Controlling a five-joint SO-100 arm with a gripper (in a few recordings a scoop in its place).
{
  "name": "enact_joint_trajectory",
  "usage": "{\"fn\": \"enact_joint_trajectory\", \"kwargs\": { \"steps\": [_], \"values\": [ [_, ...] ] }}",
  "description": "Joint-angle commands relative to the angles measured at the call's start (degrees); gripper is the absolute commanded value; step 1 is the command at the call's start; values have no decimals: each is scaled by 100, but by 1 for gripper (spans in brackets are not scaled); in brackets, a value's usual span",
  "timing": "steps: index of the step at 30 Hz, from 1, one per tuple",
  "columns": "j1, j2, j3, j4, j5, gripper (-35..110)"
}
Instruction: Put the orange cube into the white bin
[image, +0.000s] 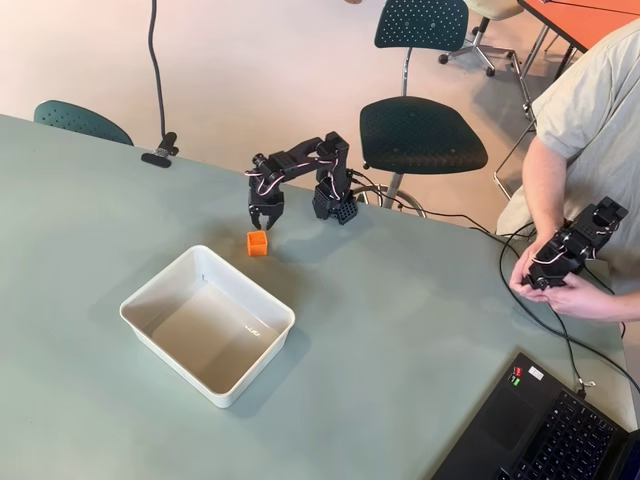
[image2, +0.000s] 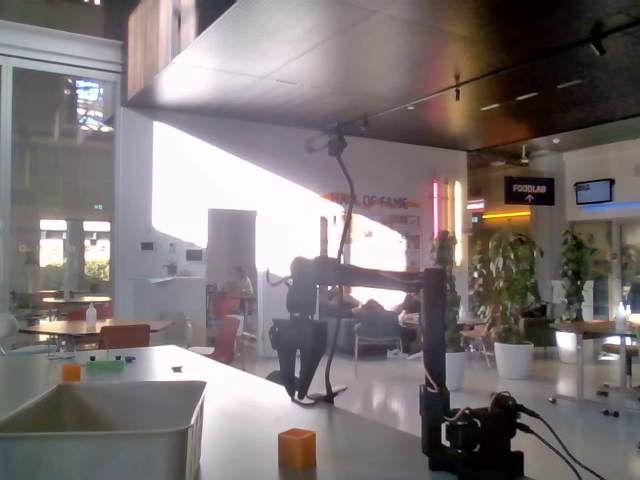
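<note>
Overhead view: the cube (image: 257, 243) sits on the table (image: 400, 330) just beyond the bin's (image: 150, 322) far corner, outside it. The gripper (image: 265, 221) hangs directly above with its fingers nearly closed and nothing between them. From the fixed view the cube (image2: 297, 448) looks nearer the camera than the gripper (image2: 297, 388), so a straight descent risks clipping an edge and skidding it away.

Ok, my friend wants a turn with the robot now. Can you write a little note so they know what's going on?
Hand: nearly closed, holding nothing, hanging just above the table.
Orange cube: on the table right below the hand in the overhead view, outside the white bin, near its far corner.
White bin: nothing in it.
Done: the hand is lined up near the cube.
Left: lower, grab the cube, lift it, carry it over the bin, let go.
</note>
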Motion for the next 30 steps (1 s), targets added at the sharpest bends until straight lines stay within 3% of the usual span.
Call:
{"fn": "enact_joint_trajectory", "kwargs": {
  "steps": [1, 8, 18, 30],
  "values": [
    [132, 0, -193, 44, -281, 8],
    [158, -237, -158, 35, -809, 9],
    [158, -492, -114, 149, -809, 30],
    [167, -817, -114, 483, -729, 33]
  ]
}}
